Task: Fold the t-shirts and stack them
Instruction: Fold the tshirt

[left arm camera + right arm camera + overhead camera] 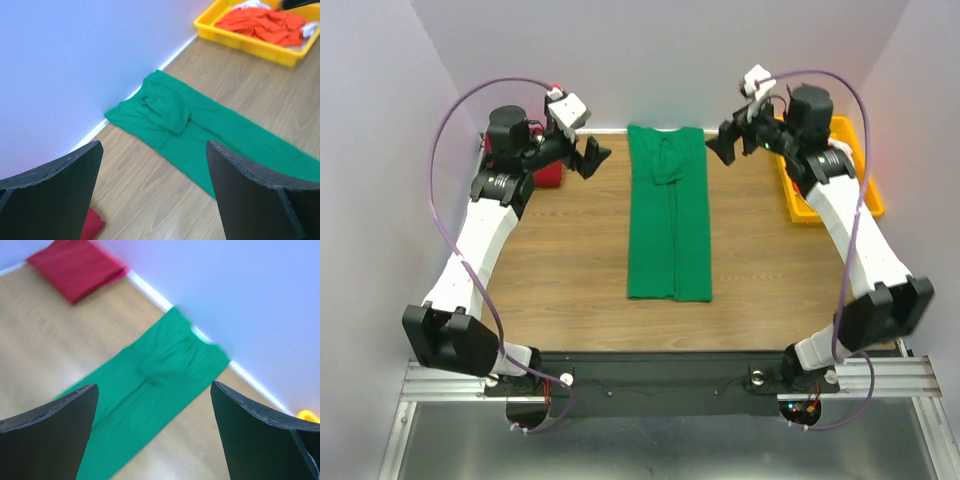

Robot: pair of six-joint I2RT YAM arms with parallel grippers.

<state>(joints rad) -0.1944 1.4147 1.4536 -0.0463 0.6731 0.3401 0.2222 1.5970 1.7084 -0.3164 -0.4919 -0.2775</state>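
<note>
We are taking the green t-shirt (668, 215) as the reference. It is lying flat on the table (570, 260), midway between the two arms. It is folded lengthwise into a narrow strip, with the sleeves turned in over the middle. Its hem is pointing toward the arm bases, and its collar end is reaching the foot of the back wall (660, 60). We are judging the lengthwise fold as done and the crosswise folds as not yet made.

Near the collar end, the left gripper (588, 155) is hovering to the left of the green t-shirt. The right gripper (728, 142) is hovering to the right of it. Both claws are released: in each wrist view the fingers are spread wide, grasping nothing and clear of the cloth.

Further left of the collar end, a dark red t-shirt (75, 267) is lying folded by the wall. We are reading it as the start of the stack. Further right of the collar end, a yellow tray (240, 42) is holding crumpled orange-red t-shirts (265, 22) and some white cloth (312, 29). By our judgement, what is remaining is the tray contents, the crosswise folds and the stacking of the green t-shirt.
</note>
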